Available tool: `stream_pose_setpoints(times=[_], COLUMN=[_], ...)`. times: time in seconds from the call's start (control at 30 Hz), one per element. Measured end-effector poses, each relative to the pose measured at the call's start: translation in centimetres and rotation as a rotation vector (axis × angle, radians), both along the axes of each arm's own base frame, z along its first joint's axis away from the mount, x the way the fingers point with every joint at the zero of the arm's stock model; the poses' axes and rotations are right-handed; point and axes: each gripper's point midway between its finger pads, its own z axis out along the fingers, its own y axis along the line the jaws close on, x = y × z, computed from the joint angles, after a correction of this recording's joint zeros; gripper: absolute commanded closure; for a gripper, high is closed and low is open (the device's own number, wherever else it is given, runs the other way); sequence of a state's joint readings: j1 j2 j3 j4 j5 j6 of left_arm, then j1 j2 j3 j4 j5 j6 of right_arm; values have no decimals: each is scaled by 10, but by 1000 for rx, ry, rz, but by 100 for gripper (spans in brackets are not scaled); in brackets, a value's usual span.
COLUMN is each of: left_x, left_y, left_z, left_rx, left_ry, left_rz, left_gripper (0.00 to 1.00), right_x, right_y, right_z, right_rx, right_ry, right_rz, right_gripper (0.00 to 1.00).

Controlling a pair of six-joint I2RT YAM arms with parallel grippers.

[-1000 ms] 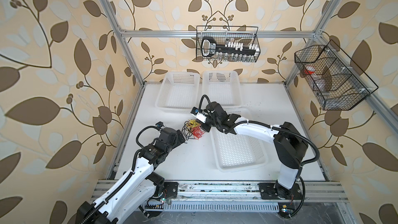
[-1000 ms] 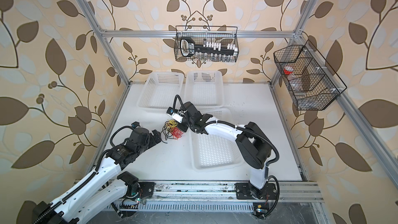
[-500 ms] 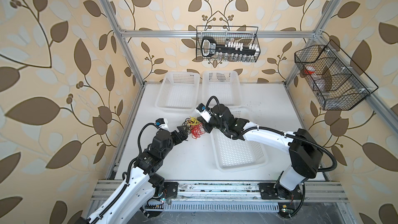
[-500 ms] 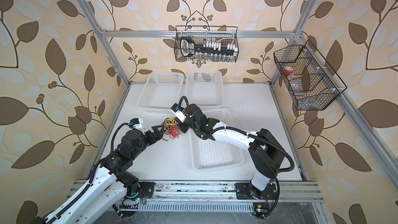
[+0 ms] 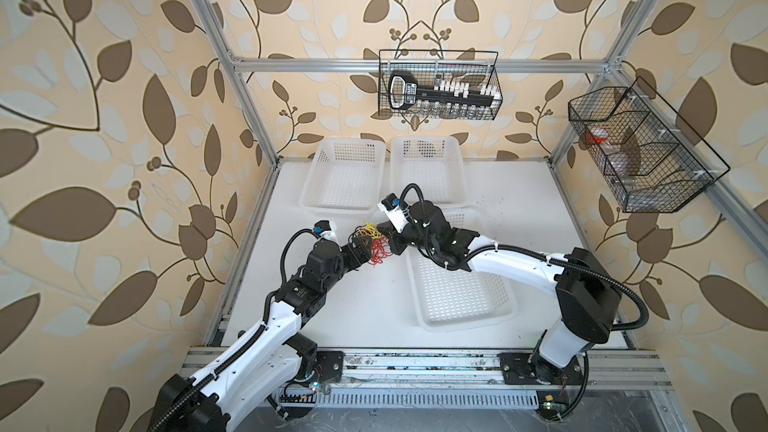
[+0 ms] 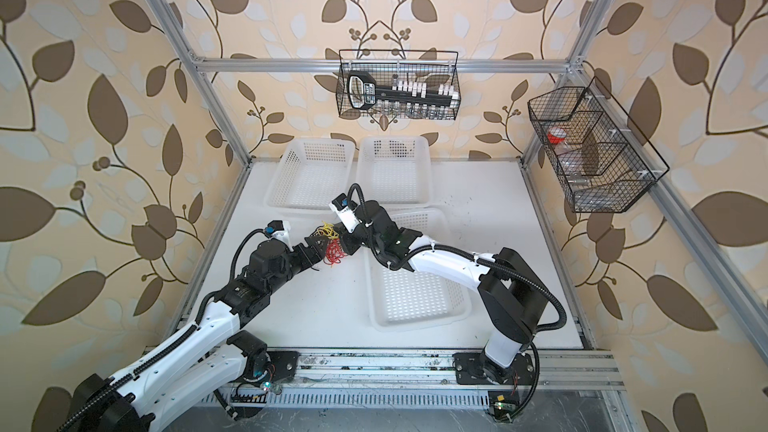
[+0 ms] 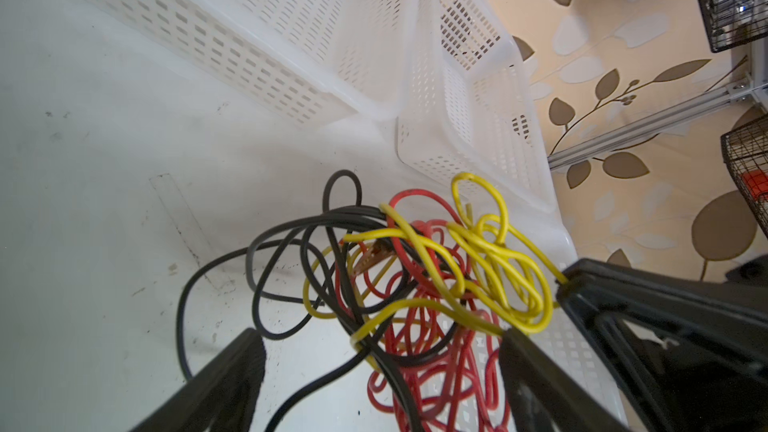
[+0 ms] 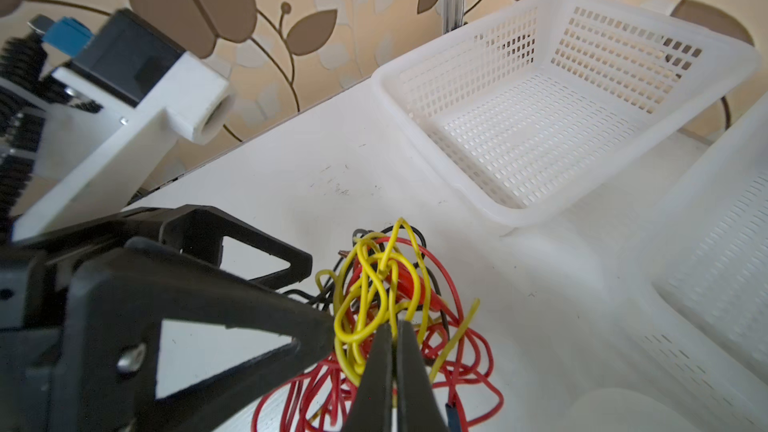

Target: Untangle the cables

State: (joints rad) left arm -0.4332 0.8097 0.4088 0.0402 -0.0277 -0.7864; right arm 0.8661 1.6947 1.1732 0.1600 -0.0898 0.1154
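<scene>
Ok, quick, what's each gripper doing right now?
Left gripper: open, jaws either side of the cables.
Right gripper: shut, pinching a yellow strand of the cables.

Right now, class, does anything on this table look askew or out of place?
The near basket lies turned at an angle, unlike the back baskets, set squarely side by side. The cables are one knotted clump, pinched by the shut right gripper.

Left arm (image 5: 278,320) and right arm (image 5: 511,263): white link shells, black joint housings. Ribbed black hoses (image 5: 285,255) run along each. Fingers (image 8: 232,297): black triangular open frames, silver screw. Camera mount (image 8: 137,130): white block, blue connector (image 8: 68,33). Base plates (image 5: 515,367): black.
</scene>
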Motion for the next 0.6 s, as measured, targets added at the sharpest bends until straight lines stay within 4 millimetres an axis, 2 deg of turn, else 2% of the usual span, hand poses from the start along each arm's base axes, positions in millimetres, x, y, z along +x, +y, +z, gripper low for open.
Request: stream_pose_setpoints(times=[0.17,0.37,0.6], left_x=[-2,-4,-6], left_y=[7,16,18], left_z=[-8,-11,-17], left_rx=[-11,-21,5], left_ry=[8,8,33], left_rz=[40,94,103], left_gripper=[52,100,100], right_x=[-8,-14,-13], right_y=[9,15,8], right_z=[6,10,16], right_rx=[44,77,77], right_ry=[20,37,19], right_rz=[25,42,9], right_gripper=[100,100,100])
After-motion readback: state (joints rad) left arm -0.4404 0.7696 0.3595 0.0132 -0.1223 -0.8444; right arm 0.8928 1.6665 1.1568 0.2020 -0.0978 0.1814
